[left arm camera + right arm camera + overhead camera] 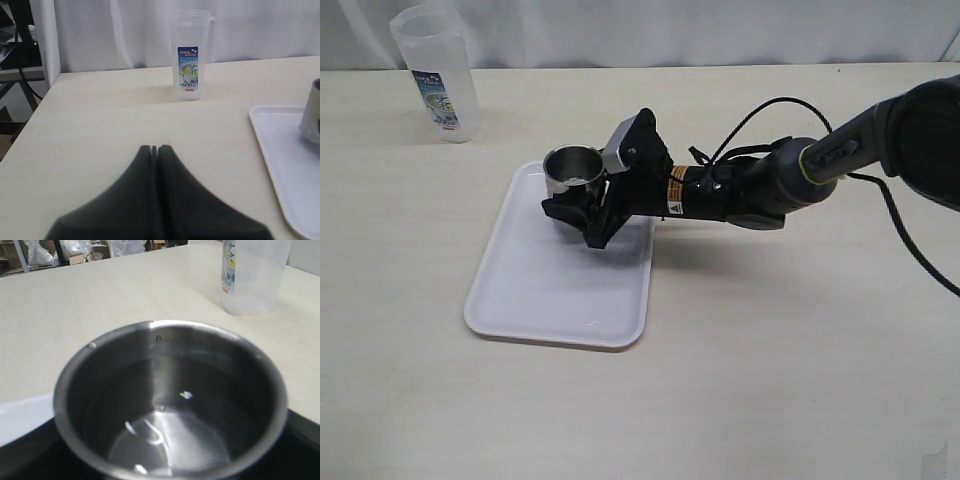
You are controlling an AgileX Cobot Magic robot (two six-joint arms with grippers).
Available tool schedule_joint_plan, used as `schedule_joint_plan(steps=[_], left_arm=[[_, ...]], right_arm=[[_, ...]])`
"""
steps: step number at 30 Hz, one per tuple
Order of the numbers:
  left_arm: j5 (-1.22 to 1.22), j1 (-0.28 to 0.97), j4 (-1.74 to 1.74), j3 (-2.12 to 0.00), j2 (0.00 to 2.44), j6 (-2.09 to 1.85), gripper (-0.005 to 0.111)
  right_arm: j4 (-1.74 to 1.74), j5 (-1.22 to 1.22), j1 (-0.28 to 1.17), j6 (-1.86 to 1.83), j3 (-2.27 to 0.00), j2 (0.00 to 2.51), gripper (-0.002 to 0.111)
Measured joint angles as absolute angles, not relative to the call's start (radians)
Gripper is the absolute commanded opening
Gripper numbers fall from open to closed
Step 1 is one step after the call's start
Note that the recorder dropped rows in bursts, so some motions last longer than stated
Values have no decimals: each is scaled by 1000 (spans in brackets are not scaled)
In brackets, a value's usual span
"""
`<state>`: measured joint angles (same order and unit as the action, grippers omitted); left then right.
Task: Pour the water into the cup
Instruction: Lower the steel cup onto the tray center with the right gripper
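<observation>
In the exterior view my right gripper [575, 205] reaches in low from beyond the tray's [540, 290] right edge and is closed around the base of the cup [570, 170], which is held upright just above the tray's far end. I judge the grip is low and from the side so that the rim is left free and the cup can be tipped without slipping. The plastic tumbler [435, 75] stands on the table [770, 350] well apart from the tray, beyond its far left corner, and looks empty. My left arm does not show here. In the left wrist view my left gripper [156, 150] hangs over bare table off the tray's left side, its fingers pressed together with nothing between them. It is parked clear of the work, and from there I see the tumbler upright ahead and only a sliver of the cup at the tray's edge. In the right wrist view the cup fills the picture with my dark fingers on both sides of it. At its bottom lies the water [165, 440], a shallow, shiny pool with a few glints, level because the cup is upright. With the tumbler this far from the tray, I judge the pour not yet begun.
</observation>
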<state>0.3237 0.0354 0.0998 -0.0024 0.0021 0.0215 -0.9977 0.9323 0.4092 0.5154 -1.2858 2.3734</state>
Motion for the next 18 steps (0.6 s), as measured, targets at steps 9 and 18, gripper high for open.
schedule_joint_plan(steps=[9, 18], left_arm=[[324, 35, 100, -2, 2, 21, 0], [326, 35, 100, -2, 2, 21, 0]], right_arm=[[-994, 932, 409, 515, -1304, 2403, 14], [-994, 932, 409, 515, -1304, 2403, 77]])
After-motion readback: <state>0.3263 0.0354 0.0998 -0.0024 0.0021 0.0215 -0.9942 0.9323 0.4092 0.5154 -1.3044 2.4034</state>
